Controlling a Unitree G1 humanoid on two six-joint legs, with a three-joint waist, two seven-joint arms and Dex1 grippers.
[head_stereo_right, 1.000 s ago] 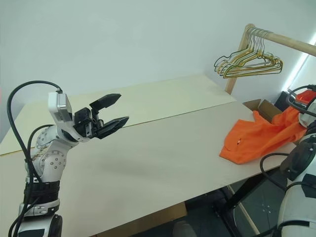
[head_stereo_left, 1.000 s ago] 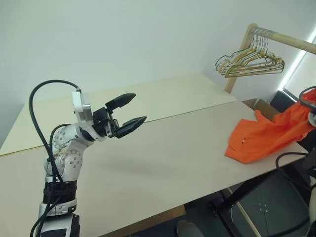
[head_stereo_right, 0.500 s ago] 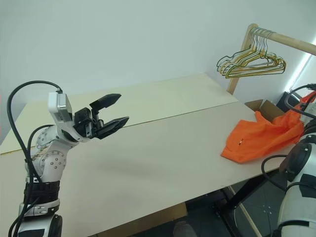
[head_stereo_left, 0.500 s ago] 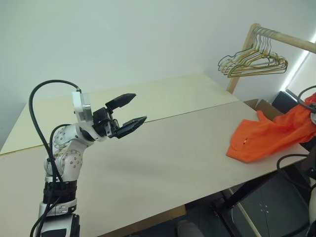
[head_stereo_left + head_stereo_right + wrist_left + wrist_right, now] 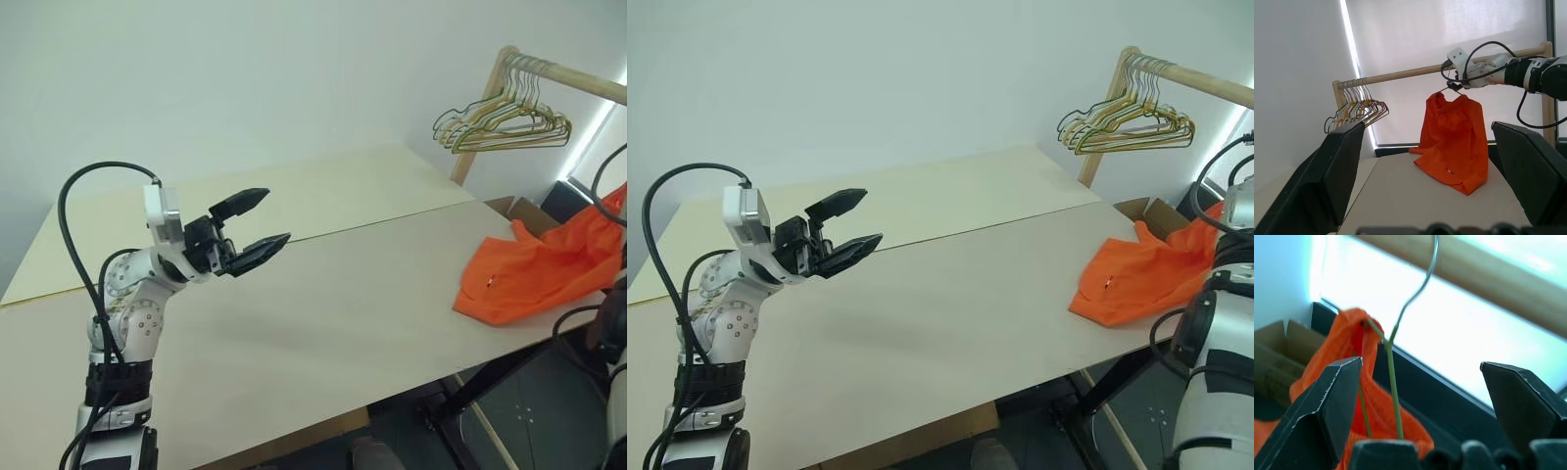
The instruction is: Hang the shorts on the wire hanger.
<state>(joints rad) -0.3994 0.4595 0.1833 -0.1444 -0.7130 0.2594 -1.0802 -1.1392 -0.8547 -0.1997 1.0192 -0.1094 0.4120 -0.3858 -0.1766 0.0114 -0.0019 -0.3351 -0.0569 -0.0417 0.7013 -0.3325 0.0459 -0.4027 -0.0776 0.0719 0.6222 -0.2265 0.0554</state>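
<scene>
1. Table (image 5: 343, 294): two pale boards butted together, seam running left to right; takes up most of both eye views.
2. Wooden rail (image 5: 1415, 72), far right: eye views catch just its post end, w/ a bunch of gold & green hangers (image 5: 505, 122). Left wrist view shows the whole bar, the bunch at one end & the shorts hanging further along it.
3. Shorts (image 5: 1452, 139): bright orange, draped on the wire hanger (image 5: 1392, 382), top up at the rail, lower part resting on the table's far right edge. Eye views show them only as an orange heap at that edge w/ a tiny white mark; hanger is too thin to make out there.
4. Right wrist view: hanger hook curves up over the rail, thin shaft running down into the orange cloth.
5. Cardboard box (image 5: 1151, 212), beyond the table's far right corner, flaps up; contents can't be seen.
6. Left gripper (image 5: 253, 227): held above the left side of the table, pointing right, fingers spread, empty.
7. Right gripper (image 5: 1453, 86): up by the hook at the rail. Its fingers (image 5: 1327, 406) stand wide apart either side of the shaft, not gripping it.
</scene>
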